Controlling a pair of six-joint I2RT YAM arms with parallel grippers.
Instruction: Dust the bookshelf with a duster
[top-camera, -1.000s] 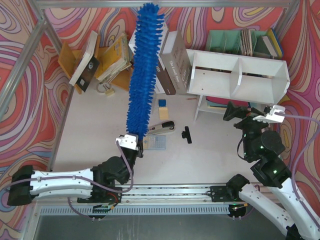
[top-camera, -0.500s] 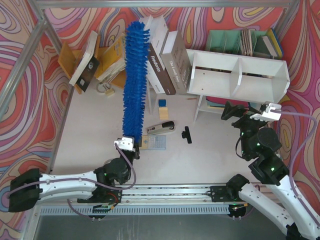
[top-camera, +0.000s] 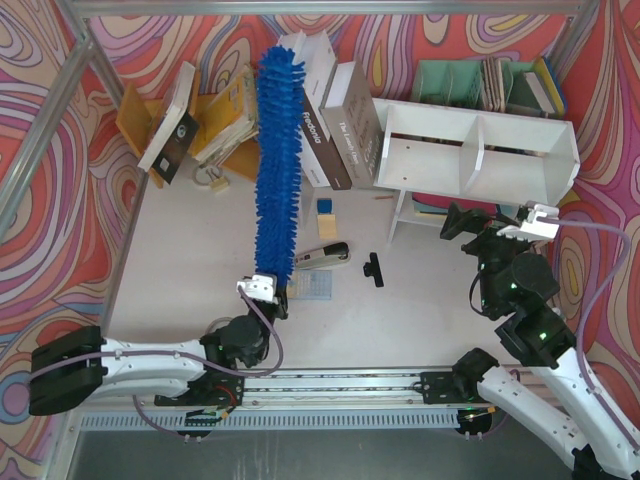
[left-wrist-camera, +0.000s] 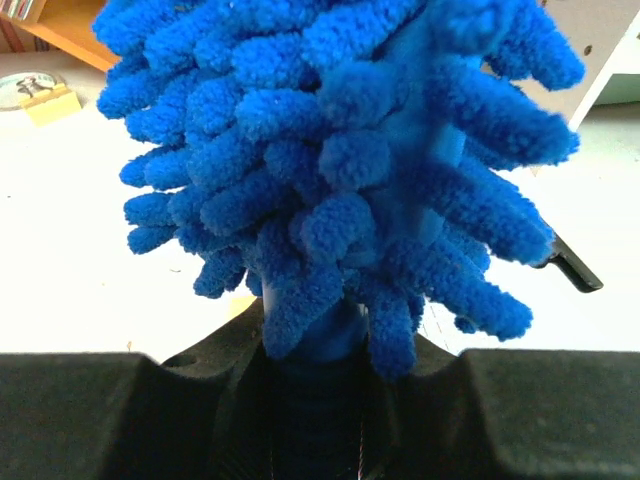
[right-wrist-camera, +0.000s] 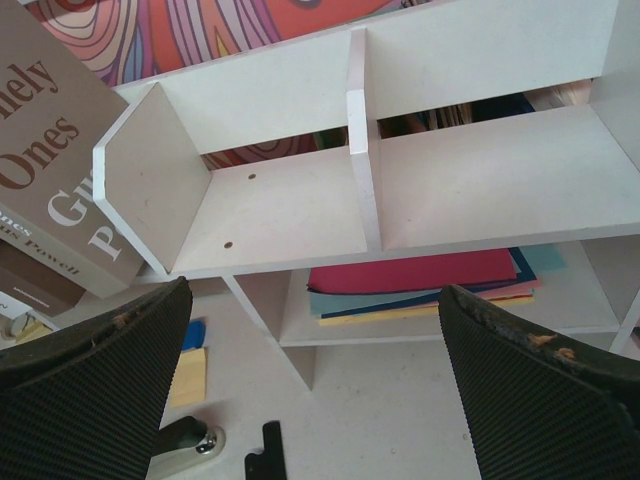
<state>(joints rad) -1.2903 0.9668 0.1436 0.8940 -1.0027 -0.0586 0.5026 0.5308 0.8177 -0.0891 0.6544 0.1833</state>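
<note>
Item: duster (top-camera: 277, 170) — bright blue, noodle-bristled, stretched out toward the back over the worktop (top-camera: 180, 260). Its head tip is up by the leaning books (top-camera: 340, 120), well left of the bookshelf (top-camera: 480, 150) and not touching it.
Held by: left fingers (left-wrist-camera: 120, 410), clamped tight on the short handle at its very base, which leaves the whole fluffy length free to sweep.
Right fingers (right-wrist-camera: 95, 380): spread fully wide, holding nothing, hovering just in front of the shelf's open face — probably waiting to steady the unit, or just keeping clear.
Bookshelf: white, two compartments either side of a centre divider, both bare; folders (right-wrist-camera: 420, 275) lie beneath it between the legs.
Edges: the books lean at the shelf's left end, between duster and shelf; a teal organiser (top-camera: 480, 85) sits behind.
Open room: a stapler (top-camera: 322, 257) and a small black piece (top-camera: 374, 268) lie low on the worktop, so a rightward swing above them looks passable; the right arm crowds the right compartment
</note>
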